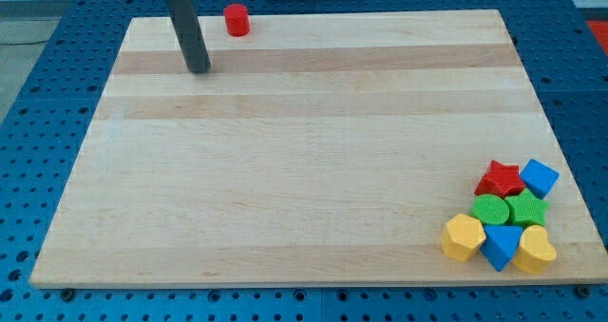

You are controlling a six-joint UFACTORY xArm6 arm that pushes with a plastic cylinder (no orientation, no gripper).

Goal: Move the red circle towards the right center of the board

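While the wooden surface (pixel 304 170) fills most of the view, nearly all of it is bare light planks, sitting on a blue pegboard bench (pixel 38 151). No pincer on this rig, so there is nothing apart or together to report; the arm ends in a dark rod (pixel 190 32) coming down from the view's top left.

Next in size is the cluster of blocks packed into the bottom-right corner, touching or nearly touching: red star (pixel 502 179), blue cube (pixel 539 178), green circle (pixel 490 209), green star-like block (pixel 525 208), yellow hexagon (pixel 463 237), blue triangle (pixel 501 245), yellow heart (pixel 534 250). Tight grouping looks like they are parked out of the way; none belongs to the task.

The task's thing, the red circle (pixel 237 20), stands alone at the top edge of the board, left of centre, upright, well apart from the cluster.

Smallest: the tip (pixel 199 70) rests on the wood just below and to the left of the red circle, near but not touching. That side makes sense as a judgement: pushing from the left and above would drive the block rightward and down toward the right centre. The tip is a bit low now, so it likely needs to get behind the block's upper-left side first. Task looks barely begun. Risks: the block sliding off the top edge, or running on into the cluster.
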